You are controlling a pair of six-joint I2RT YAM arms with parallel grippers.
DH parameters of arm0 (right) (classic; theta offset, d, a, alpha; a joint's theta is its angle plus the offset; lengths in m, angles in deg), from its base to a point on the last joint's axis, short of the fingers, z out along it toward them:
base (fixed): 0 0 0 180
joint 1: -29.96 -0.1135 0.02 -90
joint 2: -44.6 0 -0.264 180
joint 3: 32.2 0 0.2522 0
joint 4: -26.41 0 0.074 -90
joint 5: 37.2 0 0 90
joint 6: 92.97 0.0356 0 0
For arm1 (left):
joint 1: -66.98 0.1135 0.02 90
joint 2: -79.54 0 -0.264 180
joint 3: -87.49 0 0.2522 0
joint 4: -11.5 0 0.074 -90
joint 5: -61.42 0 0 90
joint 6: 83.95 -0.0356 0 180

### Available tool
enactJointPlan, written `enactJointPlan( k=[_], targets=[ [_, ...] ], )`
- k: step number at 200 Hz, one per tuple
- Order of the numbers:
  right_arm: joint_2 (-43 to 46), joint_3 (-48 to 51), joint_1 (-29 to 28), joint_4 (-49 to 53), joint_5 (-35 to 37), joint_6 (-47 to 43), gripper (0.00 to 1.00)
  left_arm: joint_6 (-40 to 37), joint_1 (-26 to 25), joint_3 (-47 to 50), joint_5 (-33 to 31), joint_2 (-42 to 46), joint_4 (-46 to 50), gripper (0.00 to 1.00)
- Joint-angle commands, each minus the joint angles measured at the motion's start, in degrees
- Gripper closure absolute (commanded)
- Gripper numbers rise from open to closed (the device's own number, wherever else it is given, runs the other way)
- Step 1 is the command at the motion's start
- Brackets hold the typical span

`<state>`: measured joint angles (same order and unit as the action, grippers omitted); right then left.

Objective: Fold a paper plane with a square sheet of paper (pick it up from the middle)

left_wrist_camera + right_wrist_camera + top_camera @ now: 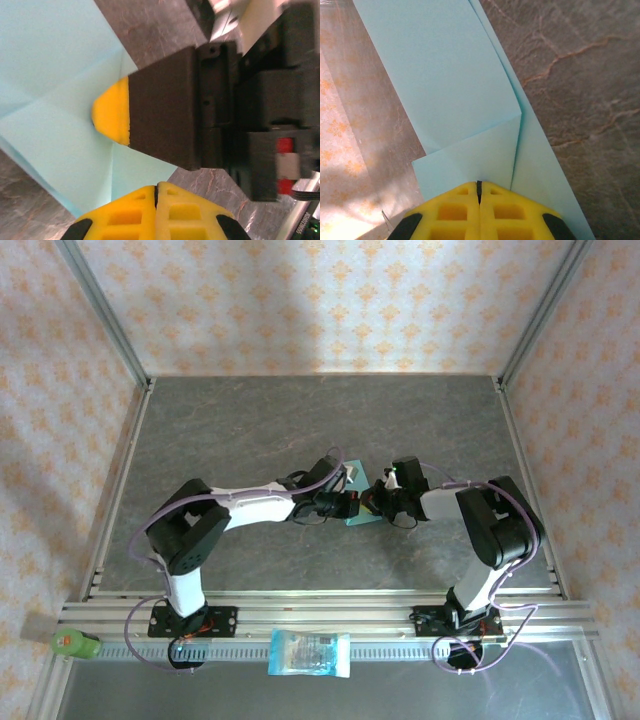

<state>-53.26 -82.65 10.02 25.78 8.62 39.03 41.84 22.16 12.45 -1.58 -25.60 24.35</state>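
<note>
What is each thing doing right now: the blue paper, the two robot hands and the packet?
square sheet of paper, partly folded, creased, lying on the table.
left fingers, shut together, by the paper's edge.
right fingers, shut together, tips down on the paper.
printed packet, lying flat on the front rail, untouched.

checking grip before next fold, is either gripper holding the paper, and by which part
Cannot be told. Both are shut: the right gripper rests its tip on a crease of the paper, the left gripper sits at its edge.
</note>
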Motion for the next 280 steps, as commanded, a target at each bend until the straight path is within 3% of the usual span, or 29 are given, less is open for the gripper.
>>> enactJointPlan(
  k=[1, 104, 280],
  targets=[
    [-1.6, 2.2, -0.2, 5.5, 4.5, -0.3, 1.00, 2.5, 0.8, 0.3, 4.6, -2.0, -3.3, 1.00],
    [-1.9, 2.4, -0.1, 5.9, 4.5, -0.9, 1.00, 4.9, 2.6, 0.8, 7.0, -6.1, -6.2, 1.00],
    [-2.5, 2.8, -0.1, 6.1, 4.9, -1.4, 1.00, -0.6, 2.6, 5.2, 7.7, -5.9, 0.0, 1.00]
  ],
)
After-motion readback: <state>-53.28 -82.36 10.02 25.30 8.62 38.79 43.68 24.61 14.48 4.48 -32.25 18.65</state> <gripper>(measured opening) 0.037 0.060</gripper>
